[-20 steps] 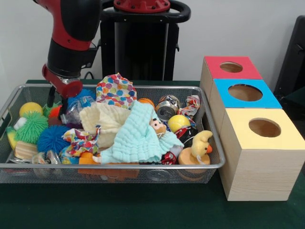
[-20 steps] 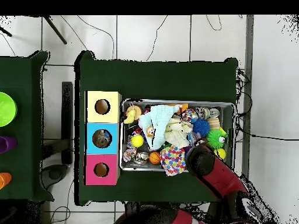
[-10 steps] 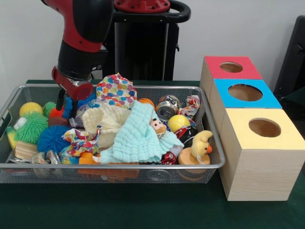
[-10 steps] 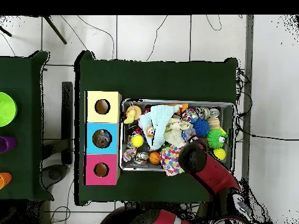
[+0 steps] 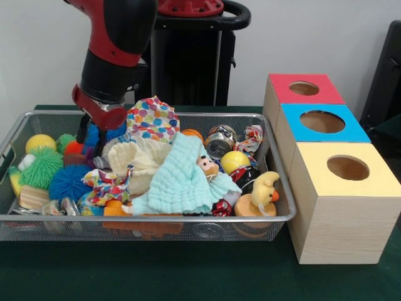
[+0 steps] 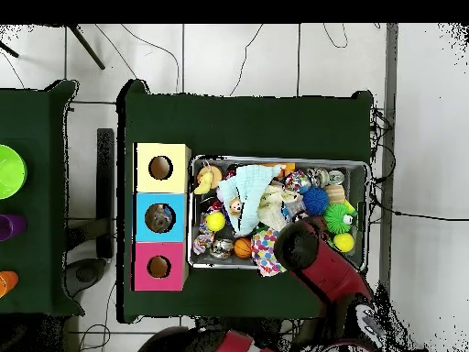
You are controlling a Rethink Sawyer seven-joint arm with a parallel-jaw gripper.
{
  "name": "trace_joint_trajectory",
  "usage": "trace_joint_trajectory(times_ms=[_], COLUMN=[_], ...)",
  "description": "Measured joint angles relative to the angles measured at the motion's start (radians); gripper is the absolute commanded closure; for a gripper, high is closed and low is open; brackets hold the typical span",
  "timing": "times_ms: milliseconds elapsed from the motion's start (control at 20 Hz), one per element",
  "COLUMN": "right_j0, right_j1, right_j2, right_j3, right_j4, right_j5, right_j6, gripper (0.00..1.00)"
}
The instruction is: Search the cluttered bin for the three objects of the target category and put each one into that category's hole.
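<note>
While my gripper [image 5: 91, 139] is hanging over the wire mesh bin [image 5: 276, 216], it is open and empty; just below it are lying the cream cloth [image 5: 141, 160] and polka-dot cloth [image 5: 152, 119].

I see a silver wire bin [image 5: 276, 216] on a dark green tablecloth [image 5: 188, 276]. At centre lies a pale mint cloth [image 5: 182, 179] beside a cream cloth [image 5: 141, 157]; above them sits a white cloth with multicoloured dots [image 5: 152, 118]. At left are a green spiky ball [image 5: 41, 168], a blue spiky ball [image 5: 67, 182] and a yellow ball [image 5: 39, 143]. At right, the wooden boxes have tops in red [image 5: 304, 88], blue [image 5: 322, 122] and yellow [image 5: 346, 169]. The arm [image 5: 116, 50] is red and black.
</note>
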Motion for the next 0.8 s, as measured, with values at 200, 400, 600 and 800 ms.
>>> trace_joint_trajectory(times_ms=[200,400,600,800], right_j0=[0.013,0.015,0.018,0.025], right_j1=[0.0,-0.002,-0.004,-0.007], right_j2=[-0.013,-0.022,-0.031,-0.045], right_j3=[0.0,0.0,0.0,-0.001], right_j4=[0.004,0.005,0.009,0.012], right_j5=[0.0,0.001,0.018,0.043], right_j6=[0.0,0.0,0.0,0.0], gripper=[0.0,0.0,0.0,0.0])
